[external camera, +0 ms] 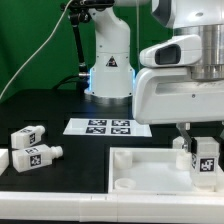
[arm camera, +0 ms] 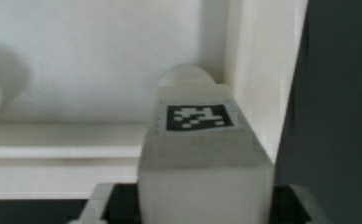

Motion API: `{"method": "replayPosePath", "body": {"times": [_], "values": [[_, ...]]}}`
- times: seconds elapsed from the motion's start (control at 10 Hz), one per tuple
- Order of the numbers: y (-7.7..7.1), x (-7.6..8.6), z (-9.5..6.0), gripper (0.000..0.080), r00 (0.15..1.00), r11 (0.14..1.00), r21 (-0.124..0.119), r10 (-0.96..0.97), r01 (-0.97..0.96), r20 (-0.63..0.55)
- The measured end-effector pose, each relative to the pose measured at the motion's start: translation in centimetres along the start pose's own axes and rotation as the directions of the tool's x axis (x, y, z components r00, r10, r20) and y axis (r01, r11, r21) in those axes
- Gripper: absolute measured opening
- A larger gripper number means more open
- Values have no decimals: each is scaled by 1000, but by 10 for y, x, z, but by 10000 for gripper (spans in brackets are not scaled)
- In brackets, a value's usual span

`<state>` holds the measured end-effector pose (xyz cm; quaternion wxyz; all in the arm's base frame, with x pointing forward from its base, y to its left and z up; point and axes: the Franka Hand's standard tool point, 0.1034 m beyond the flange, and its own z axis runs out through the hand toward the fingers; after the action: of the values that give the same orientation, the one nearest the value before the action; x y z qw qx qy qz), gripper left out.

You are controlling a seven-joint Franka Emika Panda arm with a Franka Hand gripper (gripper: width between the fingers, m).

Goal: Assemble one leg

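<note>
My gripper (external camera: 203, 150) is shut on a white leg (external camera: 205, 158) with a black-and-white tag and holds it upright over the right end of the large white tabletop (external camera: 150, 172), near its corner. In the wrist view the held leg (arm camera: 201, 140) fills the middle, its tip pointing at the tabletop's inner corner (arm camera: 89, 90). My fingers (arm camera: 107, 205) sit tight on both sides of it. Two more legs (external camera: 28, 136) (external camera: 35, 157) lie loose on the black table at the exterior view's left.
The marker board (external camera: 108, 126) lies flat behind the tabletop, in front of the arm's base (external camera: 108, 75). The tabletop's raised rim (arm camera: 249, 60) runs beside the held leg. A white part edge (external camera: 3, 160) shows at the far left.
</note>
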<state>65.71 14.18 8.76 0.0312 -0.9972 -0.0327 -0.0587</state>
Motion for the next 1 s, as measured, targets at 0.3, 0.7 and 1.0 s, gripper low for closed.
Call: {"method": "replayPosePath", "body": {"times": [0.3,0.7,1.0], "values": [[2,0,1,282,954,954,-1,299,-299,-5],[1,-3,1,282,671,671,-24,741,-741,-30],[1,-3,1,282,379,379,-25,925,-925,-35]]}}
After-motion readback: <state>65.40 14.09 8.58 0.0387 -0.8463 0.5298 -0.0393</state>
